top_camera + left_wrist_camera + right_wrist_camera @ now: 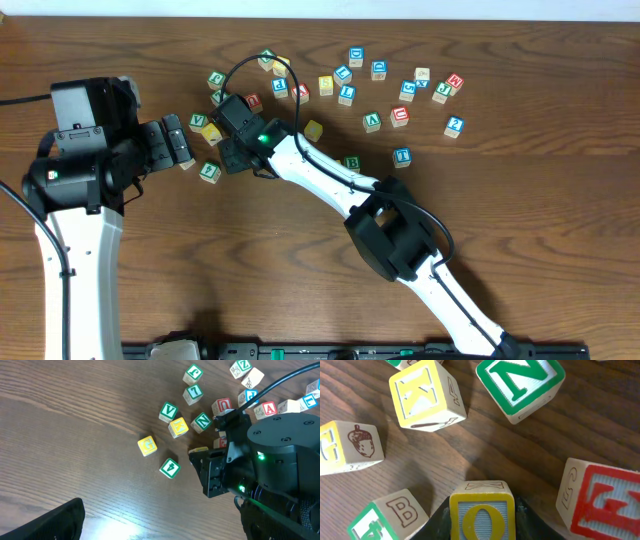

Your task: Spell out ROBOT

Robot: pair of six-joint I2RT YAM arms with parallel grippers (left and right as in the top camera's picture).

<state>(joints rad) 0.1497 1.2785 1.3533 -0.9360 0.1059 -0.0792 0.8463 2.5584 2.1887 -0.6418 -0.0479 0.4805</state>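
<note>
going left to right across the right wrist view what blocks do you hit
acorn block → yellow K block → yellow O block → green N block → red block

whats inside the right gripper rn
A yellow O block sits in the right gripper, with the dark fingers against both its sides. Its lower part, and whether it touches the wooden table, is hidden.
</note>
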